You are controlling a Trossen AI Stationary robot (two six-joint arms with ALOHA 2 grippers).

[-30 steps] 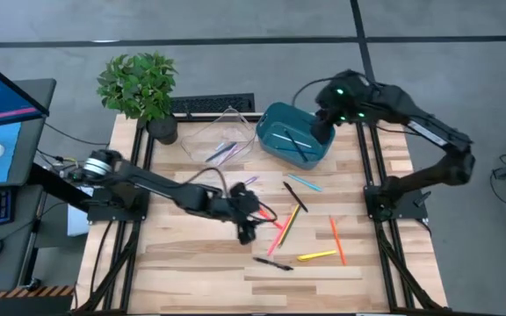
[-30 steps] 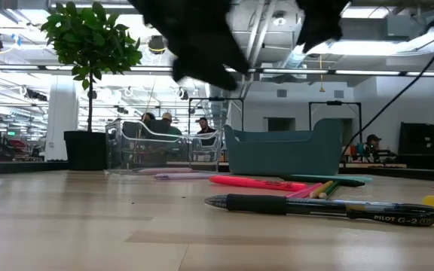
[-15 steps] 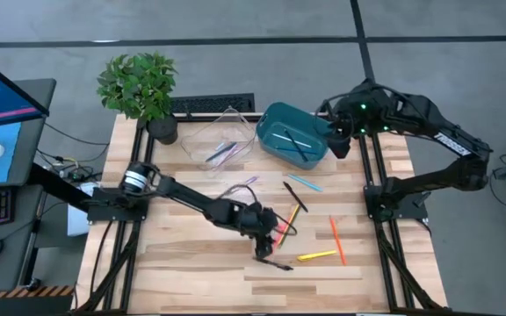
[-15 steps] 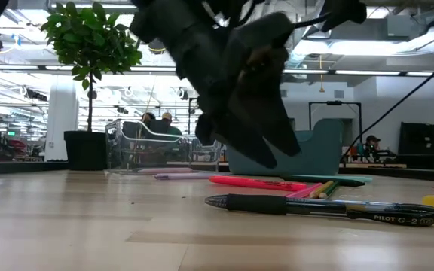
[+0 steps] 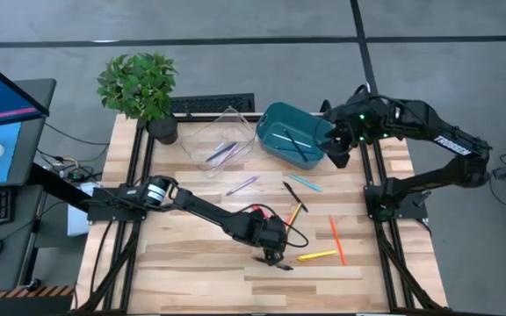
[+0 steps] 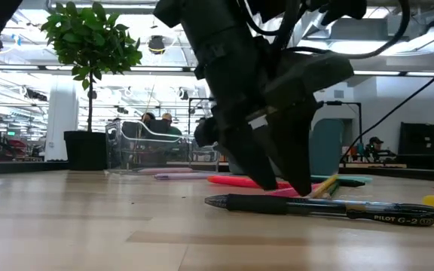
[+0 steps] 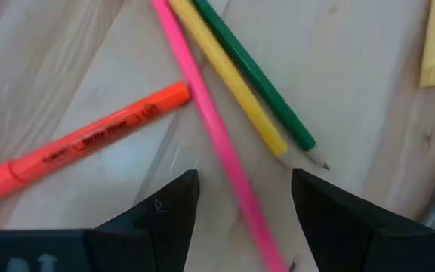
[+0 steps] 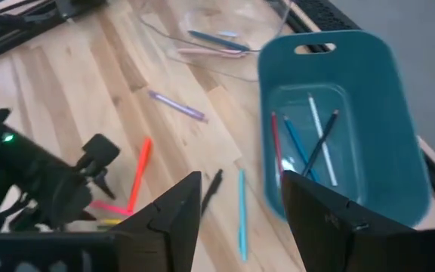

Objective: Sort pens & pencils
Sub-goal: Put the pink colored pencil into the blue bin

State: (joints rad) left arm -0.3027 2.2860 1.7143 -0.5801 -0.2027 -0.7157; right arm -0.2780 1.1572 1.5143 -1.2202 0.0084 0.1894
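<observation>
Pens and pencils lie scattered on the wooden table (image 5: 191, 263). My left gripper (image 7: 244, 198) is low over a cluster of them, open, with one finger on each side of a pink pencil (image 7: 202, 113) that lies flat on the wood. I cannot tell whether the fingers touch it. Beside the pink pencil lie a yellow pencil (image 7: 229, 79), a green pencil (image 7: 255, 75) and an orange highlighter (image 7: 89, 140). In the low view a black pen (image 6: 315, 205) lies just in front of the gripper (image 6: 277, 181). My right gripper (image 5: 336, 147) hangs open and empty, high up by the right end of the teal bin (image 5: 292, 133).
The teal bin (image 8: 338, 113) holds several pens. A clear container (image 5: 222, 136) at the far side holds a few more. Loose on the table are a purple pen (image 5: 242, 184), a teal pencil (image 5: 306, 183), an orange pen (image 5: 336, 241) and a yellow marker (image 5: 316, 256). A potted plant (image 5: 143, 88) stands far left.
My left gripper has gone down and toward the table's near right, tipping steeper, and now straddles the pink pencil close to the wood. My right gripper has shifted a little toward the table's near side. Both stay open.
</observation>
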